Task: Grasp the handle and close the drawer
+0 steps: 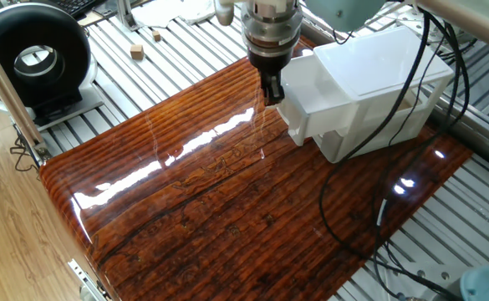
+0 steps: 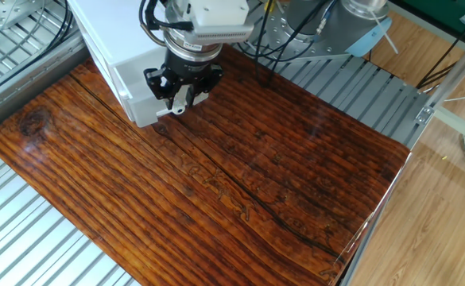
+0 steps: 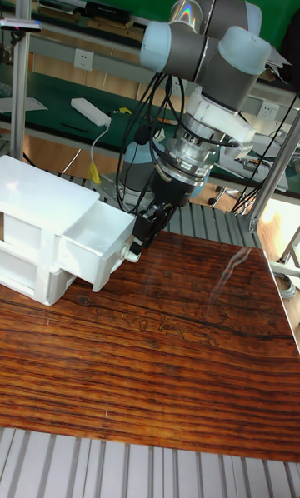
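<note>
Handle jutted from the drawer, which stood pulled out of the white cabinet. Your gripper hovered against that knob; whether its fingers pinched it, you could not tell. Push straight inward, square to the cabinet.

The tool mostly hides the handle in one fixed view, but another shows it between the fingers.

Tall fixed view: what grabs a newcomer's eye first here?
The grey robot arm reaches down from the top, its gripper right at the small knob of the drawer, which sticks out of the white cabinet at left. Below, the glossy striped wood tabletop fills the frame.
</note>
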Tool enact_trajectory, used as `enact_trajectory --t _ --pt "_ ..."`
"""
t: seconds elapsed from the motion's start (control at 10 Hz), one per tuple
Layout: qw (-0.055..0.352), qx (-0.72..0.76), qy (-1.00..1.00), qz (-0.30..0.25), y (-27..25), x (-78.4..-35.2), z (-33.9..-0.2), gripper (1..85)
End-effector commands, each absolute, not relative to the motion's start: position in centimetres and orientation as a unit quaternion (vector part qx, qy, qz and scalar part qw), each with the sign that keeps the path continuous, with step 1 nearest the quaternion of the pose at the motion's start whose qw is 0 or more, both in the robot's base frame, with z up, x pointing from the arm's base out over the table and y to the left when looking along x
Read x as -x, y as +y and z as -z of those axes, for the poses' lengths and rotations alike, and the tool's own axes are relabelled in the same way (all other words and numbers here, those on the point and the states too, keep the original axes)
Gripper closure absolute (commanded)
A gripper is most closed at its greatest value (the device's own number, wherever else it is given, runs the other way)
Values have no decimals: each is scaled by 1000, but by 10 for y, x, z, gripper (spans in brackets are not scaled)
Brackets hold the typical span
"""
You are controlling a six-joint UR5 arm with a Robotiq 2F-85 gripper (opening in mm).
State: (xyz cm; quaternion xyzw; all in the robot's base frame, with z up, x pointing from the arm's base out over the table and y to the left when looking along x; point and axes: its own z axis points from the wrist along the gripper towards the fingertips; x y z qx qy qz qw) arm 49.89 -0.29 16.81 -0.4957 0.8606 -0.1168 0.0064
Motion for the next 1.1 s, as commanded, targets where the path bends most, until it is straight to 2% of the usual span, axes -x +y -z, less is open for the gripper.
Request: enact_trajectory --t 0.0,0.3,0.6,1.0 --pt "8 513 851 110 -3 -489 -156 453" --pt "20 515 849 121 -8 -489 -151 453" --pt "18 523 839 145 -12 -499 -160 453" --pt "25 521 841 142 -10 -501 -159 453"
